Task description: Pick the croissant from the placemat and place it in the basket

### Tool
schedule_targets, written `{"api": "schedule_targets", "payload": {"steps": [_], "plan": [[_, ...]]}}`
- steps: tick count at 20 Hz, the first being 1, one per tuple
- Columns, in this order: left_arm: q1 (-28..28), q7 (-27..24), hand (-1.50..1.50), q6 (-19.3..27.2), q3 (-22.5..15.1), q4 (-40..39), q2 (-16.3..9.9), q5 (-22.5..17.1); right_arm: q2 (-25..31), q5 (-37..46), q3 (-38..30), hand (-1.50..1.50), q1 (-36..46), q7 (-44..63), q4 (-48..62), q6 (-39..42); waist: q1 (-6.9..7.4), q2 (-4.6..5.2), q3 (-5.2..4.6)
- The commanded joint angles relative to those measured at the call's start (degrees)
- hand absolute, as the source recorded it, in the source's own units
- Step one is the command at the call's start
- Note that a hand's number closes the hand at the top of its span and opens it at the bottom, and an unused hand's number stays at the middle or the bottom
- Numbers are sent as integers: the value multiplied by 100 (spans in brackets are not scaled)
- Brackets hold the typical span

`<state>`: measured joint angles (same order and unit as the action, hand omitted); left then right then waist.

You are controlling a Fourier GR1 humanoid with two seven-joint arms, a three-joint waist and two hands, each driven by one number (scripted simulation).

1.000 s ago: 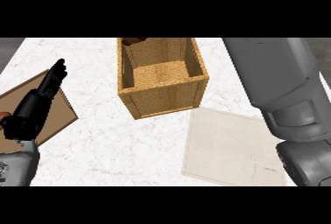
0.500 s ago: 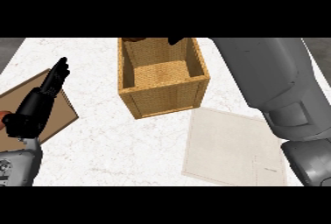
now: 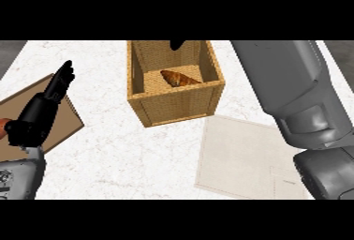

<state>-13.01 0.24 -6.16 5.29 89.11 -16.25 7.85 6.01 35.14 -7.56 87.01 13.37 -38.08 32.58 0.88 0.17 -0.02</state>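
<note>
Lying inside the tall woven tan basket [image 3: 176, 101], the golden-brown croissant [image 3: 180, 78] rests on the basket's floor, toward its right wall and tilted on a diagonal. The basket stands near the far edge of the white marbled counter [image 3: 131, 154], about midway along it. Just beside the basket's near right corner, a pale cream rectangular placemat [image 3: 242, 161] lies flat toward the counter's near right corner, bare of any object. The right forearm, large and grey, crosses above the placemat's right side and runs up toward the counter's far edge; of the right hand [image 3: 178, 44] only a small black tip shows over the basket's far rim, so I cannot tell how its fingers are set. The left hand [image 3: 43, 110] shows near the counter's left edge, fingers straight and together, pointing upward, holding nothing. It overlaps a brown flat wooden board [image 3: 59, 124] at that left edge.
</note>
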Motion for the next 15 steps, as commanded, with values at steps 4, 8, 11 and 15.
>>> {"api": "schedule_targets", "payload": {"steps": [4, 8, 11, 15], "plan": [[200, 59, 0, -64, -85, 229, 28, 9, 6, -720, -1288, -150, -18, 586, 5, -1425, 64, -7, 1], [37, 22, 0, 50, -133, 116, 116, 115, 459, -943, -1786, -150, -125, 498, 114, -1929, 23, 27, 2], [295, -117, 0, 41, -87, 272, 160, 35, 822, -970, -2029, -150, -115, 487, 324, -2301, 107, 35, 0], [45, -77, 0, 70, -29, -21, 126, 92, 1410, -1073, -2275, -150, -451, 13, 580, -2361, 56, 65, 1]]}}
